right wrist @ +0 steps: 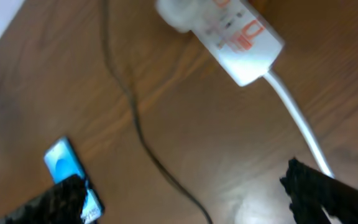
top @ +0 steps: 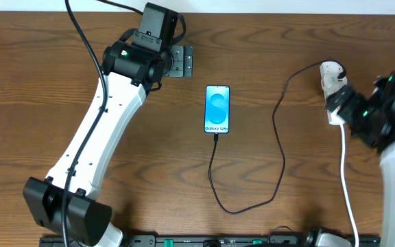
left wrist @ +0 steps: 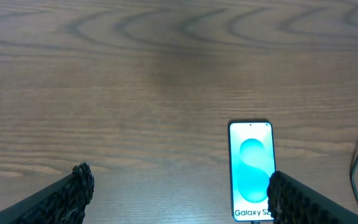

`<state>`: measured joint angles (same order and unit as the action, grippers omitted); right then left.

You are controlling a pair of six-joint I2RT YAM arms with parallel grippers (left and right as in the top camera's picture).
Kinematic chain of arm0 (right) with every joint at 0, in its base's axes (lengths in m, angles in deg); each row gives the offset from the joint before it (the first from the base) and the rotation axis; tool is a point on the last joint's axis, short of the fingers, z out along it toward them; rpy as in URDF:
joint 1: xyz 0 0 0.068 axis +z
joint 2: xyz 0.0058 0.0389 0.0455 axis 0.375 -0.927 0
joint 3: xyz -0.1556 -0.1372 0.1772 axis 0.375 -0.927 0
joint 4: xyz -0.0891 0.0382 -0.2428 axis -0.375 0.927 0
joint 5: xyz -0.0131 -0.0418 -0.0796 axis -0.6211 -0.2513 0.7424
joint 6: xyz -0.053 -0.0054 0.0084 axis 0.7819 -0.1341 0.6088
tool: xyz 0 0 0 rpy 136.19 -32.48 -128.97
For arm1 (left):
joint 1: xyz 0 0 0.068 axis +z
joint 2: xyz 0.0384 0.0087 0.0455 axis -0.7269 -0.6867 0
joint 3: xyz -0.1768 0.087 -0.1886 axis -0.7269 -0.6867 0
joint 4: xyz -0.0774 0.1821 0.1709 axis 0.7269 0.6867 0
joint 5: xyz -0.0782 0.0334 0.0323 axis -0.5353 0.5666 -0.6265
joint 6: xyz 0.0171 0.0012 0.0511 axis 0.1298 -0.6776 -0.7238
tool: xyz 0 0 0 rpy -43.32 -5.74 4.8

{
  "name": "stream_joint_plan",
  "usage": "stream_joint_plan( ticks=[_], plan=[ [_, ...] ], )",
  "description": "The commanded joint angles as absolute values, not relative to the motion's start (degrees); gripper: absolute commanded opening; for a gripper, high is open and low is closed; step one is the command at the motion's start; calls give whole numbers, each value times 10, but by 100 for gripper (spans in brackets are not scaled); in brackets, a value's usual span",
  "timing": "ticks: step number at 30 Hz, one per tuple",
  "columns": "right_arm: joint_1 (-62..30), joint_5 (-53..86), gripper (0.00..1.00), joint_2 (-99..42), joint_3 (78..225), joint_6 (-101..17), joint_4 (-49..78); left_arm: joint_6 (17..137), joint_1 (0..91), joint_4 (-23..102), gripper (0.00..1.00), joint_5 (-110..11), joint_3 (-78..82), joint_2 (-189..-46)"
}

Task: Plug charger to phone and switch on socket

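The phone (top: 217, 110) lies flat mid-table, screen lit blue-teal, with "Galaxy S25+" at its near short end. The black charger cable (top: 280, 161) meets that end, loops toward the front edge, then rises to the rounded plug on the white socket strip (top: 330, 74) at the right. My right gripper (top: 340, 104) hovers over the strip's near end, open and empty. In the right wrist view (right wrist: 182, 186) the strip (right wrist: 232, 31) lies ahead of it. My left gripper (top: 178, 62) is open and empty at the back. In the left wrist view (left wrist: 180, 186) the phone (left wrist: 251, 171) is near its right finger.
The strip's white cord (top: 346, 185) runs from the strip to the front edge and also shows in the right wrist view (right wrist: 297, 118). The black cable (right wrist: 135, 118) crosses the wood between the strip and the phone (right wrist: 67, 165). A dark rail (top: 204, 241) lines the table's front edge.
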<state>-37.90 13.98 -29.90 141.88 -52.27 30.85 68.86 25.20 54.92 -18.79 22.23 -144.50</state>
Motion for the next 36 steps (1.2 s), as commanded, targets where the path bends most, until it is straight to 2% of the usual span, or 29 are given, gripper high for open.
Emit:
stream_joint_plan(
  ticks=[1, 7, 14, 36],
  plan=[
    [-343, 142, 99, -203, 1347, -503, 283, 687, 254, 551, 91, -181, 220, -1448],
    [-325, 142, 99, -114, 1272, -503, 290, 687, 254, 551, 91, -181, 220, -1448],
    [-325, 142, 99, -115, 1270, -503, 333, 687, 254, 551, 91, -181, 220, -1448],
    [-325, 142, 99, -123, 1270, -502, 337, 687, 254, 551, 91, -181, 220, -1448]
  ],
)
